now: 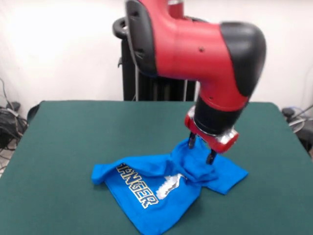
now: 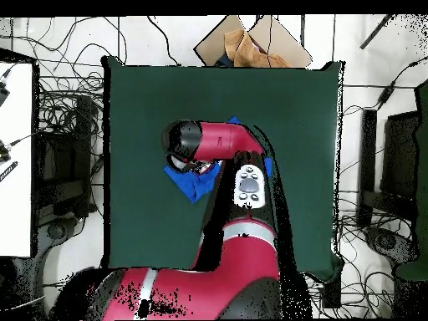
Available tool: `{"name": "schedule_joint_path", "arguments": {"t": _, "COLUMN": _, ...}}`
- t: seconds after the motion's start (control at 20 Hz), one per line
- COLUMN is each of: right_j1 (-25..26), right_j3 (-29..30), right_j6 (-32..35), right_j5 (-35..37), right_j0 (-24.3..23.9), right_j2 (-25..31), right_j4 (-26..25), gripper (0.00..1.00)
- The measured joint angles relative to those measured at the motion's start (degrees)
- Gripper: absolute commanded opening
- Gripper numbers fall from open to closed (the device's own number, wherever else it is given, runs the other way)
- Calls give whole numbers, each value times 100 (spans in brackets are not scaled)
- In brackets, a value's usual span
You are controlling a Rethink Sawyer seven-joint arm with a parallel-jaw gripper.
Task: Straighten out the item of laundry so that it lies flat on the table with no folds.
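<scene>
The bright blue T-shirt (image 1: 156,188) lies crumpled on the dark green table (image 1: 73,137), toward the front edge, right of centre. Yellow-white lettering and part of the white-grey print face up. Its right part is folded and drawn up into a peak. My gripper (image 1: 201,149) points down onto that peak, with bunched cloth between its fingers, open, not shut on the shirt. In the overhead view the red arm covers the gripper and most of the shirt; blue cloth (image 2: 194,182) shows at the arm's left, on the table (image 2: 142,109).
The black pedestal (image 1: 146,88) stands behind the table's far edge. In the overhead view a cardboard box (image 2: 251,46) sits beyond the table's top edge, a white surface (image 2: 17,167) stands at the left, and cables lie on the floor around the table.
</scene>
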Motion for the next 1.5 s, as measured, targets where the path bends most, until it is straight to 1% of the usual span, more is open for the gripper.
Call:
{"name": "schedule_joint_path", "arguments": {"t": 0.15, "right_j1": 275, "right_j3": -120, "right_j6": 0, "right_j5": -51, "right_j0": 247, "right_j2": -169, "right_j4": -97, "gripper": 100}}
{"name": "schedule_joint_path", "arguments": {"t": 0.35, "right_j1": 511, "right_j3": -169, "right_j6": 0, "right_j5": -54, "right_j0": 341, "right_j2": -258, "right_j4": -95, "gripper": 100}}
{"name": "schedule_joint_path", "arguments": {"t": 0.6, "right_j1": 653, "right_j3": -175, "right_j6": 0, "right_j5": -86, "right_j0": 393, "right_j2": -353, "right_j4": -91, "gripper": 100}}
{"name": "schedule_joint_path", "arguments": {"t": 0.85, "right_j1": 670, "right_j3": -194, "right_j6": 0, "right_j5": -92, "right_j0": 434, "right_j2": -476, "right_j4": -91, "gripper": 100}}
{"name": "schedule_joint_path", "arguments": {"t": 0.9, "right_j1": 671, "right_j3": -194, "right_j6": 0, "right_j5": -92, "right_j0": 433, "right_j2": -487, "right_j4": -92, "gripper": 0}}
{"name": "schedule_joint_path", "arguments": {"t": 1.25, "right_j1": 630, "right_j3": -133, "right_j6": 0, "right_j5": -179, "right_j0": 354, "right_j2": -482, "right_j4": -30, "gripper": 0}}
{"name": "schedule_joint_path", "arguments": {"t": 1.5, "right_j1": 297, "right_j3": 97, "right_j6": 0, "right_j5": -179, "right_j0": 145, "right_j2": -380, "right_j4": 178, "gripper": 0}}
